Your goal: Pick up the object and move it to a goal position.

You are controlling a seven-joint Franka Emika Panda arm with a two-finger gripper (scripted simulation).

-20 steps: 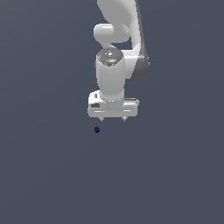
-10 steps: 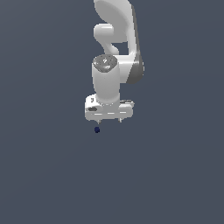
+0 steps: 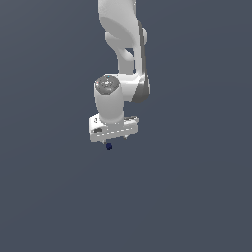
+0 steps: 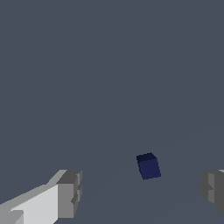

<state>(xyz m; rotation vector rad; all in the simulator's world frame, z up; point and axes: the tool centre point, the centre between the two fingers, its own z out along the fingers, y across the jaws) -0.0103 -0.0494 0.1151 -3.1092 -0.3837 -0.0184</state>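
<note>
In the exterior view I see one arm (image 3: pixel 125 59), mine, reaching down from above, with my one pincer (image 3: pixel 117 141) at its end, its white crossbar tilted a little. Two short fingers poke out beneath the bar; they are too small here for me to judge the gap. One object (image 3: pixel 109 145), tiny and dark navy, sits just under the bar, close to the finger on the exterior view's left. Whether it touches that finger I cannot tell. Everything else is one flat grey-blue ground (image 3: pixel 197 197).

In the wrist view I count two fingertips (image 4: pixel 70 194), grey pads set wide apart, so my pincer (image 4: pixel 142 190) is open wide and holds nothing. The single object (image 4: pixel 148 166) shows here as a small navy cube, not round. It lies on the ground (image 4: pixel 109 65) between my two pads, clear of both, and nearer the pad that is cut off at the frame's edge.
</note>
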